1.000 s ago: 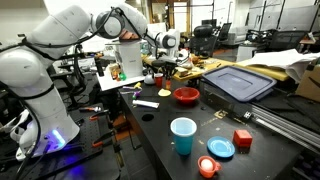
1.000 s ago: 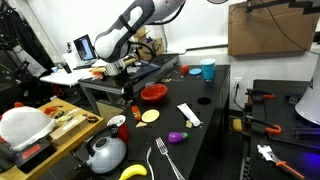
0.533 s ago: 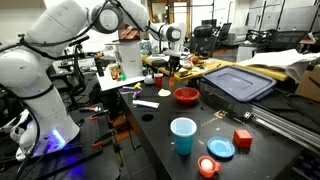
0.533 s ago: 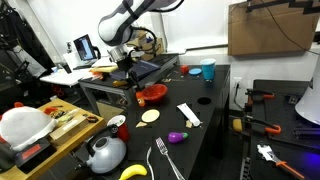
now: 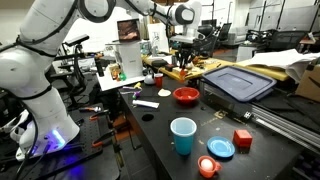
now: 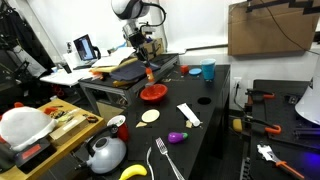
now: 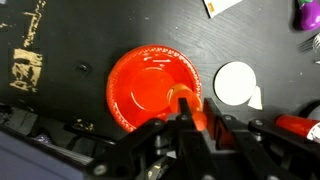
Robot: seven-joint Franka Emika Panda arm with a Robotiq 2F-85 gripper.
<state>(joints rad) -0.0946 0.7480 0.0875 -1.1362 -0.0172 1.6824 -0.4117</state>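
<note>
My gripper is shut on a small orange object, held between the fingers high above the black table. Directly beneath it in the wrist view is a red bowl, which looks empty. In both exterior views the gripper hangs above and just behind the red bowl. The orange object shows below the fingers in an exterior view.
On the table are a pale disc, a white card, a purple eggplant, a fork, a blue cup, a blue plate and a red block. A blue lid lies behind the bowl.
The arm has risen and swung from the cluttered table edge to above the red bowl, carrying the orange object.
</note>
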